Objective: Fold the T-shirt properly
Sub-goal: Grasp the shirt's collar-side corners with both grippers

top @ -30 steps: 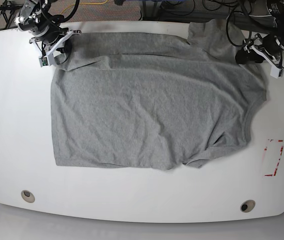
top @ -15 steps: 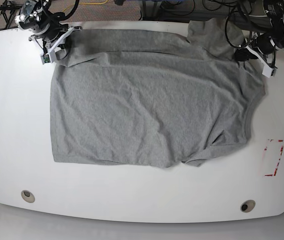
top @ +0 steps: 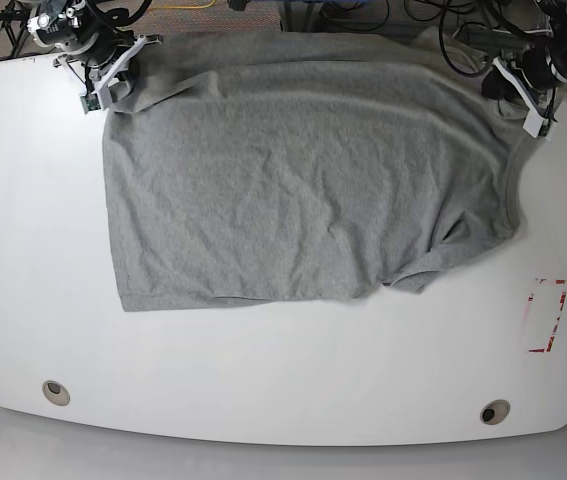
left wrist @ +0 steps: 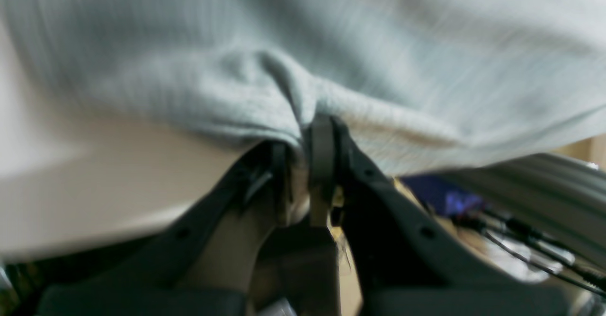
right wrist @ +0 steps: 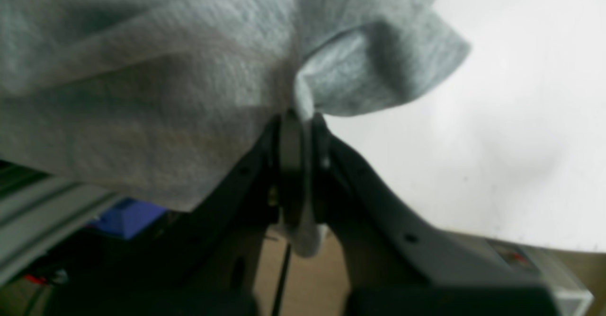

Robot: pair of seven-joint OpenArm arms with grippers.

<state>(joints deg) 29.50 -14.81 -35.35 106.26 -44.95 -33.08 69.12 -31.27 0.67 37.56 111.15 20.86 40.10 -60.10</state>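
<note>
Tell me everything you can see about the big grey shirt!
The T-shirt is heather-grey, soft-looking knit cloth, plain on the side showing. It lies spread and a bit wrinkled on the white table, a short sleeve poking out at its near right side. Its far edge reaches the table's back edge. The left gripper and right gripper each pinch a bunched bit of cloth at its far corners, jaws shut.

The T-shirt (top: 303, 170) is soft, matt, finely ribbed heather-grey cloth lying on a smooth, faintly glossy white surface (top: 263, 370).
</note>
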